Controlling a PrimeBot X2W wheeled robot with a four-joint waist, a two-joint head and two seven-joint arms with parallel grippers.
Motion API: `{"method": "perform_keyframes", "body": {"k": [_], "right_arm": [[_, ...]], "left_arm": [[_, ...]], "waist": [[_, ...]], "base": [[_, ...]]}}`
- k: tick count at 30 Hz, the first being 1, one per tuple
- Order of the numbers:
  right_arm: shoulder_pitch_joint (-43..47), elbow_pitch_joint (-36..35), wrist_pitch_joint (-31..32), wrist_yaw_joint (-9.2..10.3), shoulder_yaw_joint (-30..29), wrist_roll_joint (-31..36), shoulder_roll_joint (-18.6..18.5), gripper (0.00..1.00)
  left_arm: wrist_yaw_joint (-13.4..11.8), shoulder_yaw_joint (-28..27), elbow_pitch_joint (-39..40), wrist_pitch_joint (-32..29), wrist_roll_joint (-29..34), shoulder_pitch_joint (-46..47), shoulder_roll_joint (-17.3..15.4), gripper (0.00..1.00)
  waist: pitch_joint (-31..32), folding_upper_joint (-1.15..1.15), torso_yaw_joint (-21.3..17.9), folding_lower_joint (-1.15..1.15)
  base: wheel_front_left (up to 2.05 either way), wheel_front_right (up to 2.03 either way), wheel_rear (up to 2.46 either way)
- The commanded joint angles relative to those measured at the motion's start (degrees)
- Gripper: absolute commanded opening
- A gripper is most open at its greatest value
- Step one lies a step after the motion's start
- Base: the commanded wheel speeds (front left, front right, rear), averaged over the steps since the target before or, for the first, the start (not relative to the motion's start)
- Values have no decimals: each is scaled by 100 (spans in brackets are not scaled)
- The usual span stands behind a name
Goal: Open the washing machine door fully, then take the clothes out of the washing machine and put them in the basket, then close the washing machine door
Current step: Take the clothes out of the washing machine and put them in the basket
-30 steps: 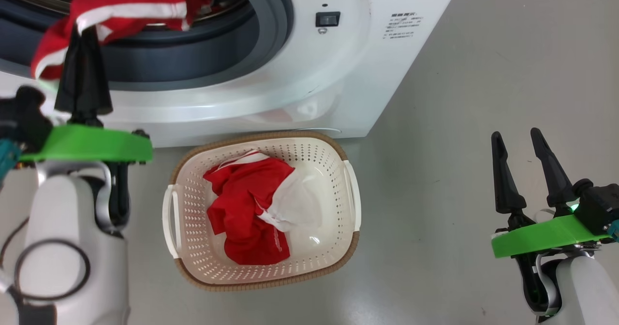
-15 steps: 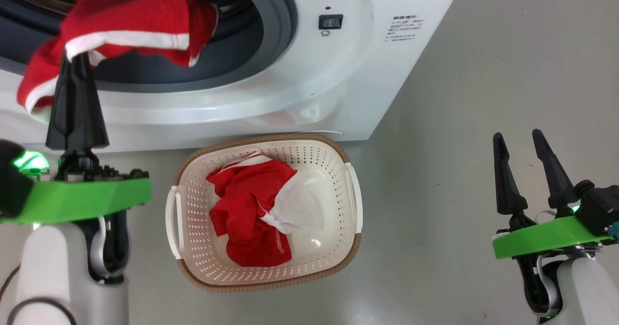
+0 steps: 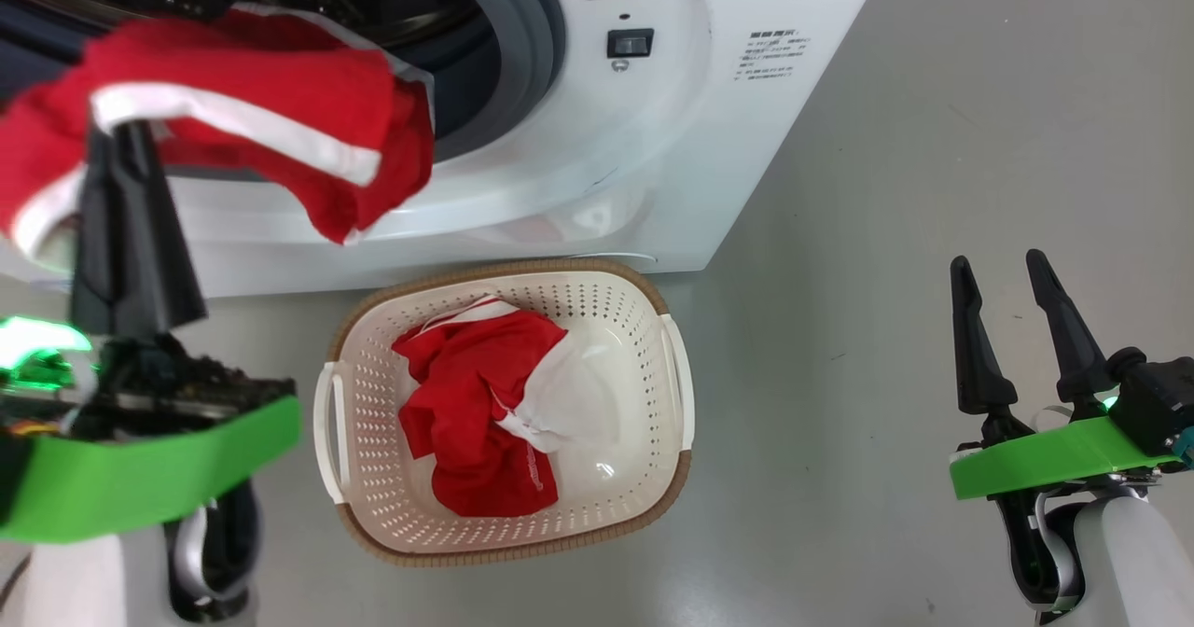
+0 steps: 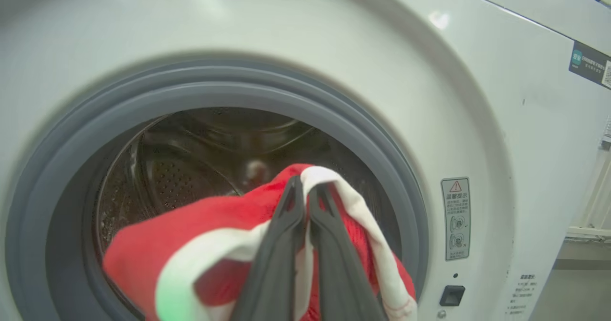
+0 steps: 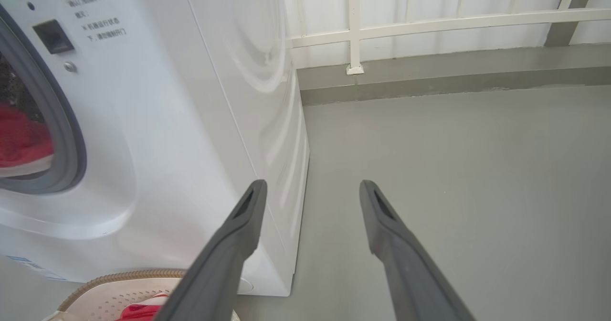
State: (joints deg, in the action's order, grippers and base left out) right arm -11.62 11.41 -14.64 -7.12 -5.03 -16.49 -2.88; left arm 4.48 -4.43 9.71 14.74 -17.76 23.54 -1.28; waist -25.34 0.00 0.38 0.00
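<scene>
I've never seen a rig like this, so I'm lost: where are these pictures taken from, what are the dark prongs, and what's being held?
This is a two-armed robot emptying a washing machine. One camera on its head looks down; one on each wrist looks along that gripper's two dark fingers, your prongs. The left gripper is shut on a red garment with white stripes, at the drum's mouth. The right gripper is open and holds nothing, above the grey floor. A cream basket stands on the floor before the machine, with a second red garment inside.
</scene>
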Motion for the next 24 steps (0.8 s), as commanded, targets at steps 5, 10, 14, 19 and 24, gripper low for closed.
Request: {"method": "perform_keyframes", "body": {"k": [5,10,14,19,24], "right_arm": [[131,-122,-36,-36,134,45,0,100],[117,-114,-36,-36,162,25,0,100],[110,-120,-36,-36,194,-2,0,100],[77,-135,-36,-36,212,-28,0,100],[2,-153,-36,-36,226,-57,0,100]], "left_arm": [[-69,43,46,26,-10,-275,-160,0],[-25,277,-408,26,-27,-421,-160,0],[8,427,-919,26,-101,-512,-160,0],[68,520,-1481,26,-112,-496,-160,0],[147,602,-2166,26,-30,-370,-160,0]], "waist": [[-4,0,-32,0],[-35,0,-64,0],[-83,0,-99,0],[-188,0,-133,0],[-359,0,-178,0]], "base": [[0,0,0],[0,0,0],[0,0,0],[0,0,0],[0,0,0]]}}
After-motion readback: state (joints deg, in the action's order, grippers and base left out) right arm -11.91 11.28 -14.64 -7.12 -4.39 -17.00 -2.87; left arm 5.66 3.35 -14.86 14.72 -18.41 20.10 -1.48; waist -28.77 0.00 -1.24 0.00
